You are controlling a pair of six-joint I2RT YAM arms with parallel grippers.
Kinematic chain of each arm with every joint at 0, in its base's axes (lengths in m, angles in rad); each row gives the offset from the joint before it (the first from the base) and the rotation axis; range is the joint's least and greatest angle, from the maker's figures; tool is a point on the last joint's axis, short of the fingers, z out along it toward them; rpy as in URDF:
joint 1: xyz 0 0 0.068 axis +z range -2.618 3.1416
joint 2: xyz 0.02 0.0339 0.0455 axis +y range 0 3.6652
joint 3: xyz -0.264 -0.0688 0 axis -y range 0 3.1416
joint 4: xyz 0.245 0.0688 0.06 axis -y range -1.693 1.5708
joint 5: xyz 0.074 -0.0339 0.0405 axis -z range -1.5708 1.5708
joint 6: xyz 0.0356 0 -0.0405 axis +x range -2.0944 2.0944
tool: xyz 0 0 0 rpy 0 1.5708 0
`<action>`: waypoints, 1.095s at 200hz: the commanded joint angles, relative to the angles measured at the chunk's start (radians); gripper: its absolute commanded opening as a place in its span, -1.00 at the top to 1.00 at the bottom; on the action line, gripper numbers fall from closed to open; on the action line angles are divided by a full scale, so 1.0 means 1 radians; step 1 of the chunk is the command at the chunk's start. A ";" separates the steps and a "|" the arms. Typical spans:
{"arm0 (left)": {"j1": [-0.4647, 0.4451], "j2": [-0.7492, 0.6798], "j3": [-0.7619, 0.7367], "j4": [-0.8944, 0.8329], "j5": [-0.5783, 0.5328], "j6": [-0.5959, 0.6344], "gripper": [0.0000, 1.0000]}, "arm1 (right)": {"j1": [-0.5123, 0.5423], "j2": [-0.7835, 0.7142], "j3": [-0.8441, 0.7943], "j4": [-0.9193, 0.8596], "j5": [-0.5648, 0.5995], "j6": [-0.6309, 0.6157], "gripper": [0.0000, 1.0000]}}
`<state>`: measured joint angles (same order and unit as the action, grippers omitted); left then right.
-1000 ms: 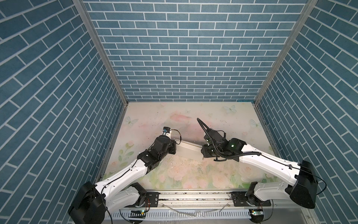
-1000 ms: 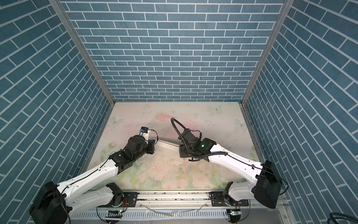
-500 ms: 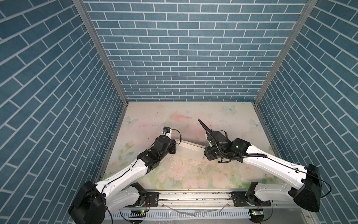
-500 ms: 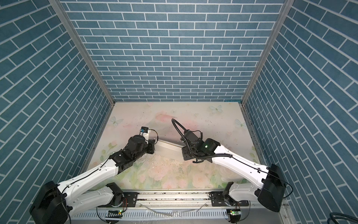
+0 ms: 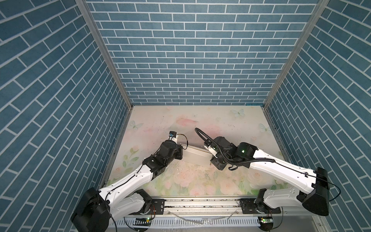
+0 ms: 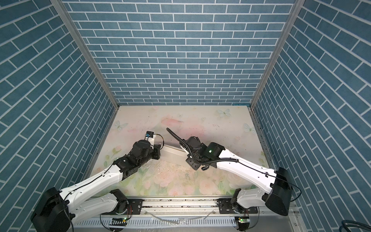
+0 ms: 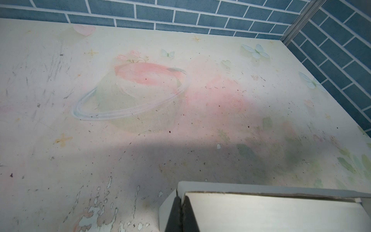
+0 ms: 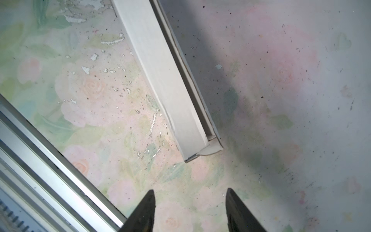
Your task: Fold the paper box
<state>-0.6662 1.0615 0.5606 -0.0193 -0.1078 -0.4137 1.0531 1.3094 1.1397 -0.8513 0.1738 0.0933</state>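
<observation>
At nine o'clock the left gripper pinched the paper box; closing it probably needed the open right gripper at three o'clock.

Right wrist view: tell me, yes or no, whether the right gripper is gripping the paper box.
No, the right gripper stands open, clear of the paper box.
</observation>
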 commanded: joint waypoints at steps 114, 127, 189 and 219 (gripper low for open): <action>-0.016 0.037 -0.057 -0.182 0.068 0.010 1.00 | 0.035 0.172 0.109 0.048 0.120 -0.234 -0.10; -0.016 0.037 -0.057 -0.183 0.068 0.010 1.00 | 0.037 0.173 0.104 0.059 0.122 -0.239 -0.09; -0.016 0.036 -0.066 -0.175 0.067 0.004 1.00 | 0.046 0.184 0.093 0.084 0.103 -0.248 0.03; -0.016 0.037 -0.067 -0.175 0.069 0.003 1.00 | 0.051 0.191 0.083 0.096 0.098 -0.247 0.07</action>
<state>-0.6662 1.0603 0.5556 -0.0113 -0.1070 -0.4118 1.0897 1.4872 1.2015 -0.7734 0.2771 -0.1143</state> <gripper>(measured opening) 0.049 0.472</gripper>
